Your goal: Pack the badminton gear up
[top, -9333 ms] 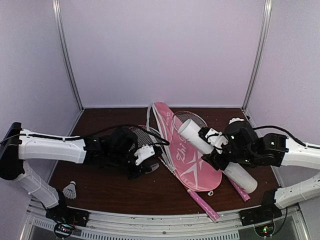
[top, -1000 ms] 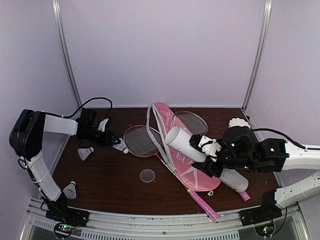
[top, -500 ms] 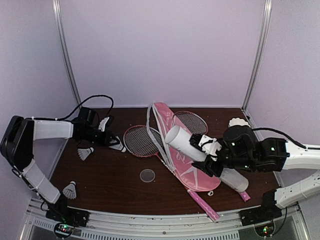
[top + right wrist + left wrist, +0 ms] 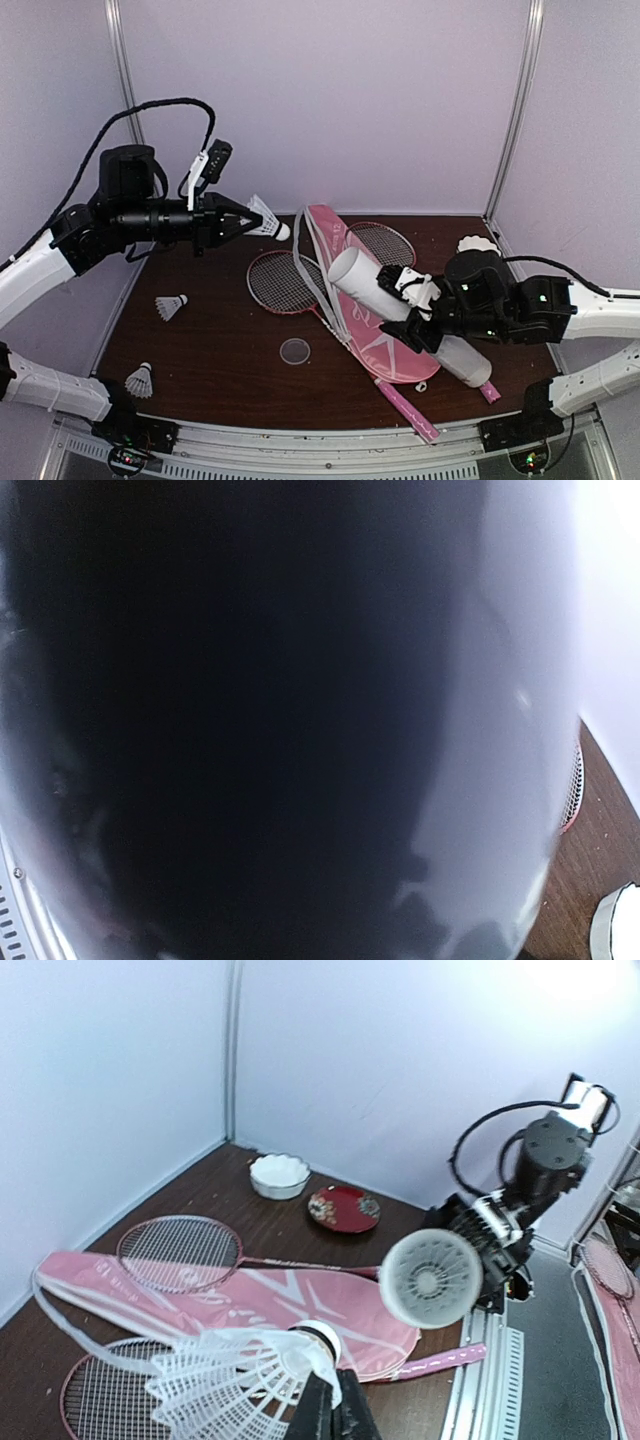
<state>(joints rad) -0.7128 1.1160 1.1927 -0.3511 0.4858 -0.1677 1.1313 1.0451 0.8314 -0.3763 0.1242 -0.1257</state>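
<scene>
My left gripper (image 4: 243,226) is shut on a white feather shuttlecock (image 4: 265,216), held high above the table's back left; in the left wrist view the shuttlecock (image 4: 235,1380) sits just above the closed fingertips (image 4: 330,1415). My right gripper (image 4: 420,305) is shut on the long white tube (image 4: 375,287), tilted with its open end (image 4: 432,1280) up and to the left; the tube fills the right wrist view (image 4: 500,730). The pink cover (image 4: 350,290) lies under it, with two red-framed racquets (image 4: 282,282) (image 4: 382,240) beside it. Two more shuttlecocks (image 4: 170,304) (image 4: 140,380) lie at the left.
A clear round tube cap (image 4: 294,350) lies on the table in front of the racquets. A red patterned dish (image 4: 343,1207) and a white scalloped bowl (image 4: 279,1174) stand at the back right corner. A pink racquet handle (image 4: 410,410) reaches the front edge.
My left gripper has lifted the shuttlecock from the table at the back left and swung it up and to the right. The right arm and tube have barely moved.
</scene>
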